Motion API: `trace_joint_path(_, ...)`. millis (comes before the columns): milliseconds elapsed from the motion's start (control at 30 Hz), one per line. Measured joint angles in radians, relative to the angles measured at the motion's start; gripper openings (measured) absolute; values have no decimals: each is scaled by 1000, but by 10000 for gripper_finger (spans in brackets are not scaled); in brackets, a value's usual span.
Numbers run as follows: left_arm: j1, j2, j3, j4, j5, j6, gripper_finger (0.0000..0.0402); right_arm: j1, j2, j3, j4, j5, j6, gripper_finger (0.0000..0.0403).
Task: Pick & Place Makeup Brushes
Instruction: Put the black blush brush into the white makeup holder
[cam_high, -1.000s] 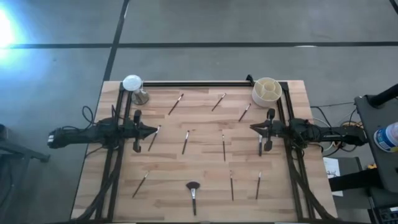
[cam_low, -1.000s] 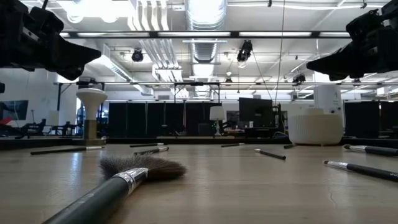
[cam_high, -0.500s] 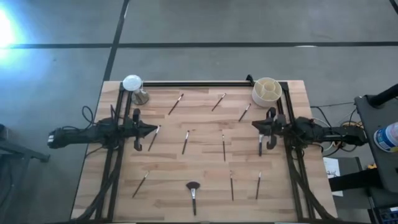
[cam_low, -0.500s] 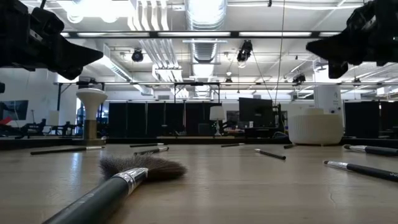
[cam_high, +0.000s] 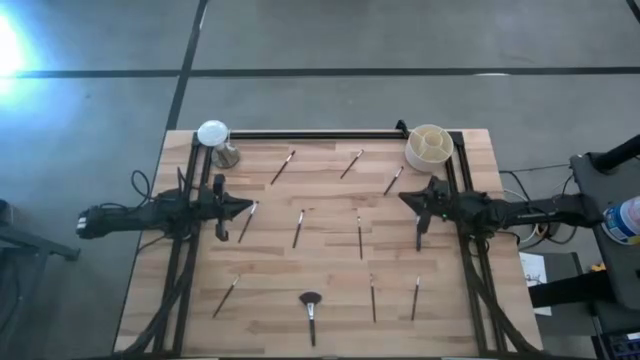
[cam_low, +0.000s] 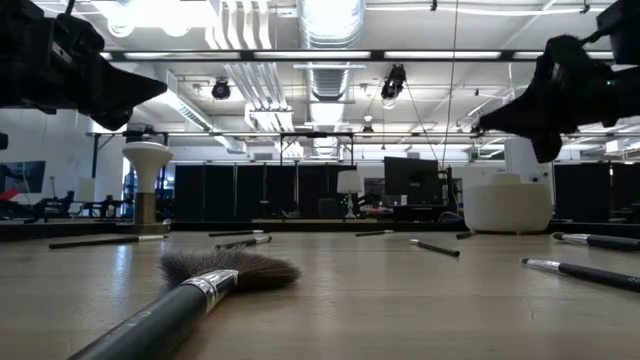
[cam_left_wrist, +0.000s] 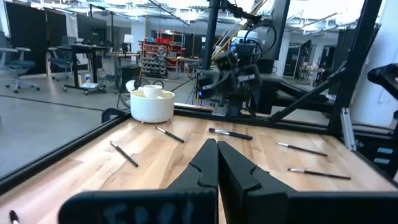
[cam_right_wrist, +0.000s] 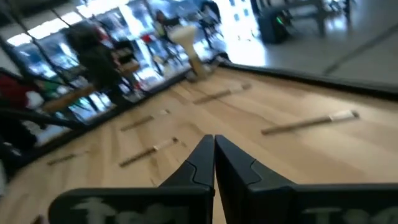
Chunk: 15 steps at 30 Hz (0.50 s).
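Several thin makeup brushes lie flat and scattered on the wooden table (cam_high: 330, 270), among them one at mid-table (cam_high: 298, 228) and one with a wide fluffy head (cam_high: 310, 303) near the front edge, large in the low view (cam_low: 215, 275). My left gripper (cam_high: 250, 208) hangs shut and level above the table's left side, its tip over a brush (cam_high: 246, 224); its wrist view shows the closed fingers (cam_left_wrist: 217, 144). My right gripper (cam_high: 402, 197) is shut above the right side, rolled and tipped slightly down (cam_right_wrist: 214, 140), beside another brush (cam_high: 418, 234). Neither touches anything.
A white compartmented holder (cam_high: 428, 146) stands at the far right corner, also visible in the low view (cam_low: 508, 205). A white round disc on a metal stand (cam_high: 214, 137) sits at the far left corner. Dark frame rails (cam_high: 320, 133) run along the far edge and both sides.
My right gripper has rolled about its own pointing line and tipped a little downward. Its tip first rose, then sank, and reached slightly farther over the table. The brushes have stayed where they were.
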Motion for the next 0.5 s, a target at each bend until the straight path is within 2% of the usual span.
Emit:
trace_joint_path(100,0,0,0,0,7,-36,0,0,69,53,-65,20,38,8)
trace_joint_path(200,0,0,0,1,13,-60,0,0,138,140,-213,56,92,8)
trace_joint_path(400,0,0,0,3,13,-69,0,5,285,288,-510,84,299,8)
trace_joint_path(500,0,3,0,10,-20,-105,0,19,358,354,-656,79,425,8)
